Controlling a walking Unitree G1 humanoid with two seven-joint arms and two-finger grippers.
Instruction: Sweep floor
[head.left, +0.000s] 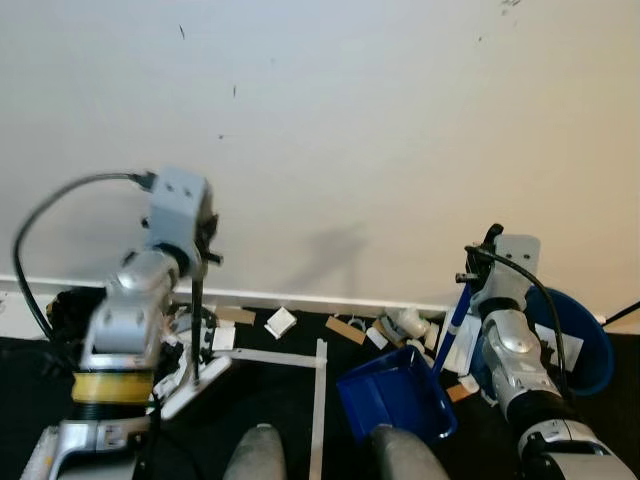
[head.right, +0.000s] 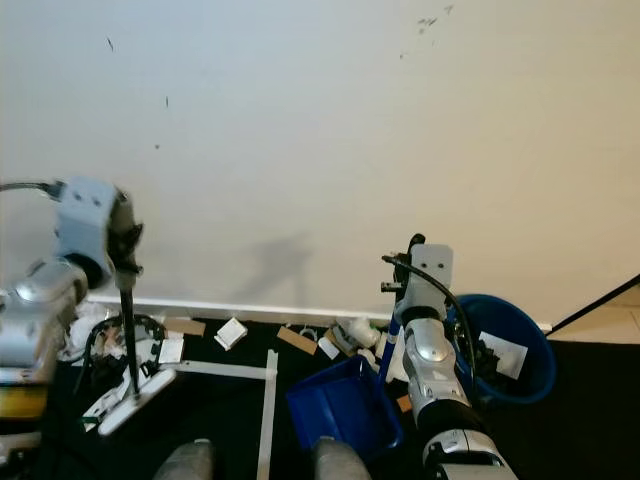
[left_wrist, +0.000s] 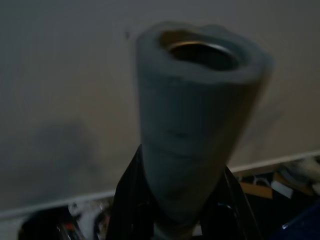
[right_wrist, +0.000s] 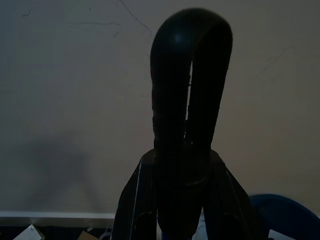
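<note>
Two claws are busy. The left claw is closed around the grey foam-handled broom; the right claw is closed around the blue plastic dustpan's black loop handle, by paper scraps on the black floor.

The dark floor carries a blue dustpan, white tape strips and what look like paper scraps.

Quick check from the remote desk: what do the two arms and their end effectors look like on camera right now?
Both arms are silver metal with rounded joints. The left arm has a boxy grey wrist housing, a yellow band lower down and a looping black cable. The right arm has a similar grey wrist block, a black cable along it and a black lower section. Each end effector has black fingers.
</note>
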